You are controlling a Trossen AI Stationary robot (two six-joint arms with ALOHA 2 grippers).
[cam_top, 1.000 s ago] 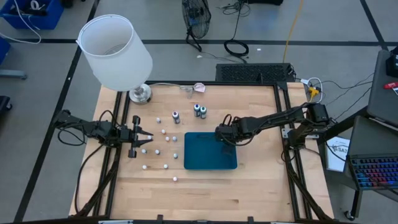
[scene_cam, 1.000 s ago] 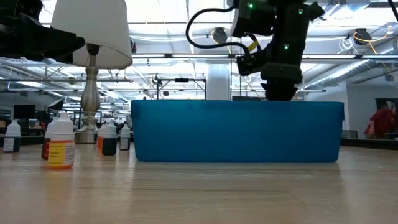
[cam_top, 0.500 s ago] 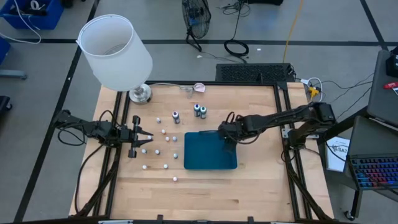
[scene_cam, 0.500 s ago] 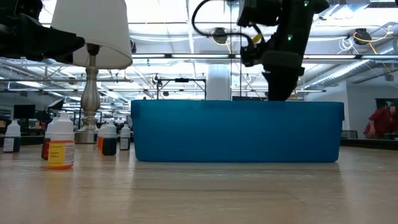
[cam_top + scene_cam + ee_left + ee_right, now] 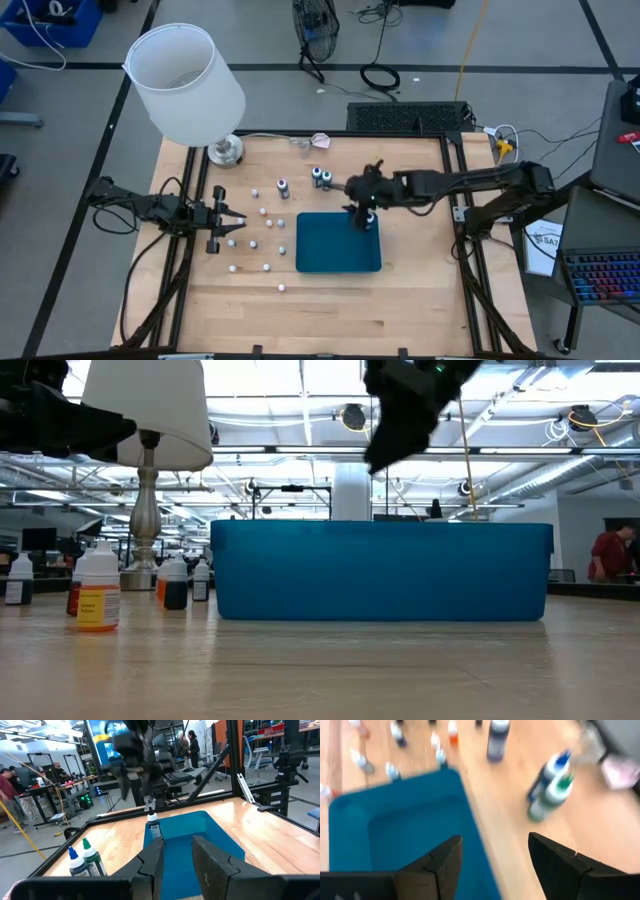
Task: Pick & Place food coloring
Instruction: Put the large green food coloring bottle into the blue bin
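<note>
A dark food coloring bottle [image 5: 153,826] with a white cap stands alone in the far right corner of the teal tray [image 5: 335,250]. My right gripper [image 5: 356,196] hovers open above that corner, tipped down toward the table's left, with nothing between its fingers [image 5: 437,862]. Two bottles with blue and green caps [image 5: 322,179] and a dark one [image 5: 283,187] stand on the wood beyond the tray. Several small whitish bottles [image 5: 265,235] are scattered left of the tray. My left gripper [image 5: 236,223] waits level and open at the table's left edge.
A white-shaded lamp [image 5: 185,85] stands on its metal base [image 5: 225,151] at the far left corner. A pink scrap [image 5: 320,141] lies by the far edge. In the low view the tray wall [image 5: 380,572] hides its inside. People stand in the room beyond.
My right gripper has risen out of the tray, gone a little toward the far edge and tipped from steeply down toward level. The bottle stays standing in the tray's far right corner, free of the fingers.
</note>
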